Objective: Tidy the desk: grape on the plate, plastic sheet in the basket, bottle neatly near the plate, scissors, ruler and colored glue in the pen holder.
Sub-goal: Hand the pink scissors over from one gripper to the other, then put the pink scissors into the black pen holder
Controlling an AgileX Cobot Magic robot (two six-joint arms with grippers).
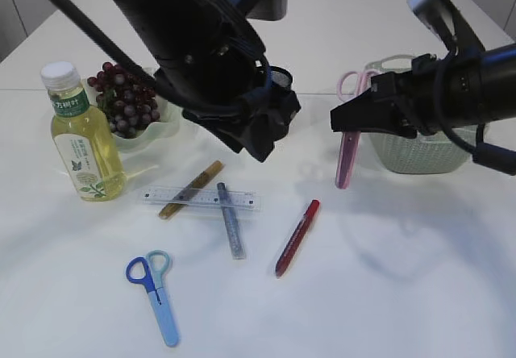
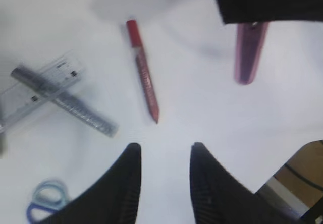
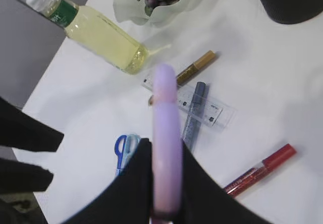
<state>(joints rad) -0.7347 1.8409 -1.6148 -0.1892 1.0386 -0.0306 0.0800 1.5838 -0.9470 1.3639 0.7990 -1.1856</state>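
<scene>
1. Right gripper [image 1: 348, 124] is clamped on the pink scissors [image 1: 347, 158], held off the table just left of the basket [image 1: 419, 155].
2. Left gripper [image 2: 164, 183] hovers over the table centre, jaws apart, empty.
3. Done, by appearance: grapes [image 1: 123, 100] on the plate [image 1: 165, 124]; bottle [image 1: 82, 136] upright just left of it.
4. Outstanding: blue scissors [image 1: 155, 295], one ruler [image 1: 199, 199], three glue pens, gold [image 1: 190, 189], silver [image 1: 230, 220], red [image 1: 297, 237], all flat on the table.
5. Pen holder partly hidden; plastic sheet not identified.
</scene>
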